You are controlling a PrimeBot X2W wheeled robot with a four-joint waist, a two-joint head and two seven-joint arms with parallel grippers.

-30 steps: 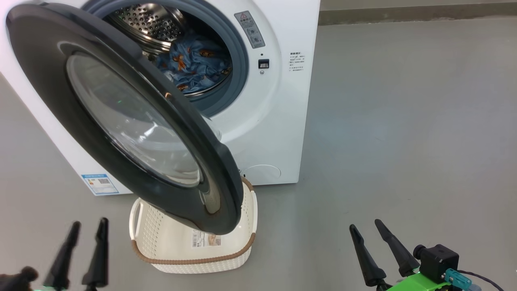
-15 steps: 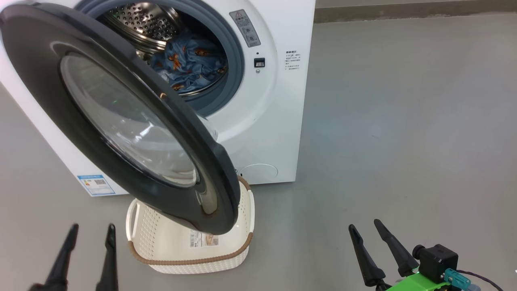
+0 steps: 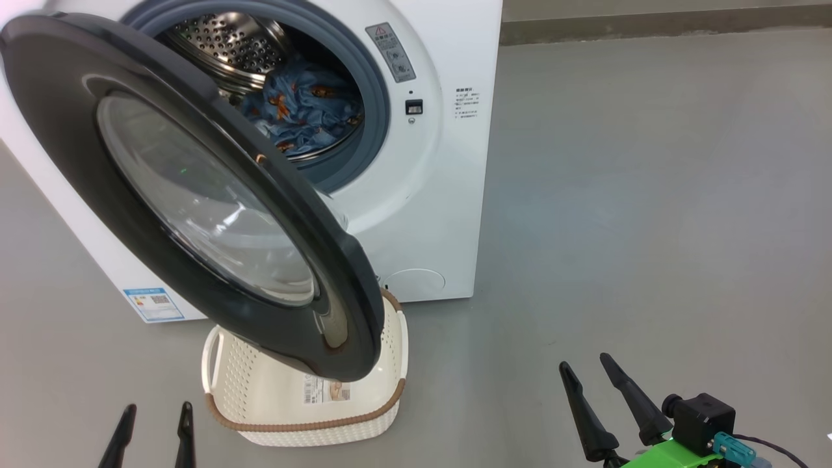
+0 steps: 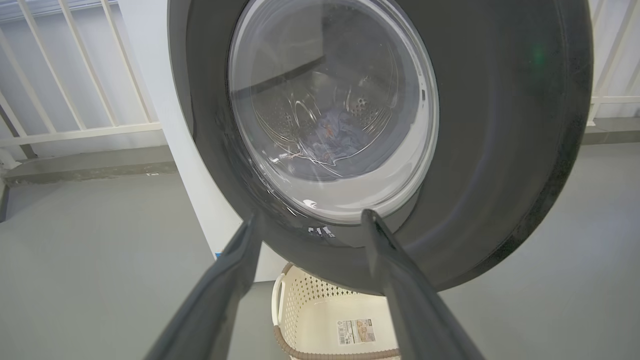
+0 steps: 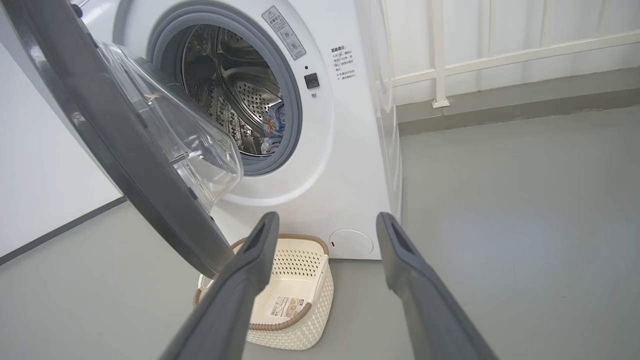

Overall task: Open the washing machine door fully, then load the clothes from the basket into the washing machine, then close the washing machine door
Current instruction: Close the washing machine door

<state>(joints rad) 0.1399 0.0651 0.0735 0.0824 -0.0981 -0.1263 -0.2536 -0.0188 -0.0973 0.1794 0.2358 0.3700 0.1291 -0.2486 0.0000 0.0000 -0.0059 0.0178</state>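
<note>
Seeing glossy black rim and clear glass on the washing machine door, shiny perforated steel drum, soft blue cloth clothes, matt cream plastic basket, smooth grey floor.

**Left claw**: at the bottom left of the head view. Only the upper lengths of its two dark fingers are in frame, pointing up, parted and roughly parallel. In the left wrist view the fingers rise from the bottom edge, spread wide.

**Right claw**: at the bottom right of the head view. The fingers are parted, tapered and leaning up and left. The wrist carries a green bracket and a black camera block. In the right wrist view the fingers are spread wide.
</note>
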